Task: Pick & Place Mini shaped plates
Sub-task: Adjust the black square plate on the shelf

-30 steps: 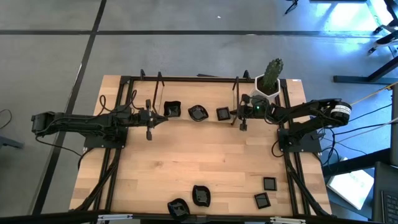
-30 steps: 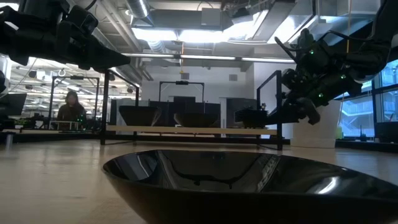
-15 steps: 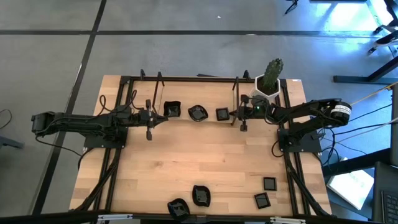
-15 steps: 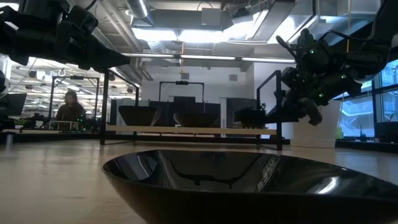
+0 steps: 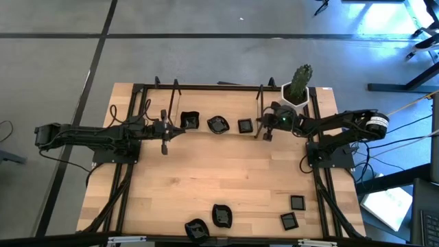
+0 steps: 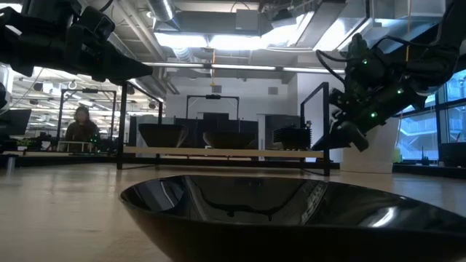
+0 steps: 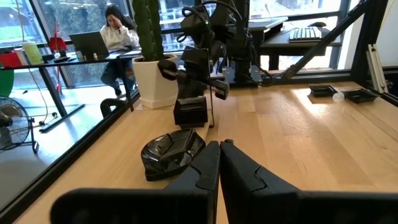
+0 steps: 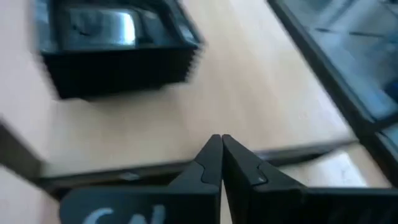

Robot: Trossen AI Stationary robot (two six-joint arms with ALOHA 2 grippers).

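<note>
Both grippers are seen closed and empty. Right gripper (image 5: 265,132) is hovered at upper centre-right beside the square plate (image 5: 245,125), presumably drawing back. Left gripper (image 5: 164,137) is parked left of centre.

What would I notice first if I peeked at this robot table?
Probably the green cactus in its white pot at the far right corner of the wooden table. Next, two dark arms meet along a far row of tiny glossy black dishes, the right tool shut beside the square one.
</note>
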